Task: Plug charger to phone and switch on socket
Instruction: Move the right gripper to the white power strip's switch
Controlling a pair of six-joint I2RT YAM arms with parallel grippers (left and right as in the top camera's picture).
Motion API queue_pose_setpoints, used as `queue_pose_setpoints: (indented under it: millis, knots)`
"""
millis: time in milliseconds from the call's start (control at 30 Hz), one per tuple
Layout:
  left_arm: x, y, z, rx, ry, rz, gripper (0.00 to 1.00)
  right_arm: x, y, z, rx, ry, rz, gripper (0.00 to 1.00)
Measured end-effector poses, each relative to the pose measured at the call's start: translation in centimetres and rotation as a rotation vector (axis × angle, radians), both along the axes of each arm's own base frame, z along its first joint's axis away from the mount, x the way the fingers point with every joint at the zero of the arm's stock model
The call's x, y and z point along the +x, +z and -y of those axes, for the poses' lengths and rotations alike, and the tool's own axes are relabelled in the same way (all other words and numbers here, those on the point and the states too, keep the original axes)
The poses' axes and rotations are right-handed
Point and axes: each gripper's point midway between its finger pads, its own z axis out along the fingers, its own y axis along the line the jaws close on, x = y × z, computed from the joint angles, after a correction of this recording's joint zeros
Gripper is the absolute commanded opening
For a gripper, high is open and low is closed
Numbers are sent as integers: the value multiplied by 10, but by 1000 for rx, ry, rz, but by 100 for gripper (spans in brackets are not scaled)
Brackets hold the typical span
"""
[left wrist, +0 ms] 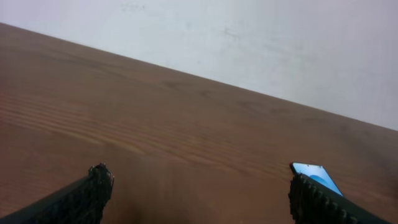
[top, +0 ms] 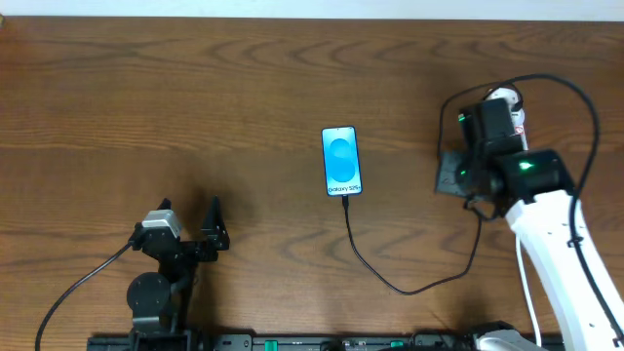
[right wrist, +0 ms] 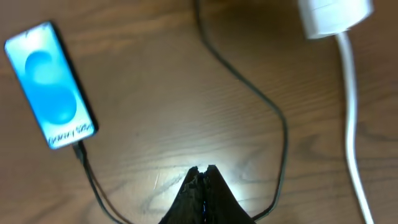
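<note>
Brown wood grain is seen across the table [top: 195, 88], and the phone [top: 341, 161] is laid flat near its middle with the blue screen facing up. The small tip of the charger [top: 375, 273] is seated in the phone's lower edge. From there the thin black cable is led toward the front of the table, curved round to the right, and carried back up beneath the right arm. Where its far end finishes cannot be told.

The socket [right wrist: 333, 15] is found at the right side of the table, well apart from the phone. Only its rounded white end is shown in the right wrist view, with the white cord [right wrist: 351, 106] trailing from it. In the overhead view it is mostly covered by the right arm, and its switches cannot be read.

The right gripper [right wrist: 204, 169] is held above bare wood between phone and socket, its fingers pressed together on nothing. The left gripper [left wrist: 200, 183] is kept at the front left, spread wide and empty, with the phone seen beyond its right finger.
</note>
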Motion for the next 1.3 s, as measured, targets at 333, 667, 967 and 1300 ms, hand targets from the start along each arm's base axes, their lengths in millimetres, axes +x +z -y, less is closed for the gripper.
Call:
queue_pose_setpoints:
  millis: [333,667,967,1300]
  knots:
    - [1,1,0,0,0,17,93,3,3,46,16,-201,7,1]
    - [1,0,0,0,0,16,93,2,3,74,53,-391,18,2]
    - [2,-4,0,12,-1,-3,93,-4,8,124,61,-576,42,1]
    - [4,-17,0,57,-8,-56,93,17,20,156,58,-659,61,2]
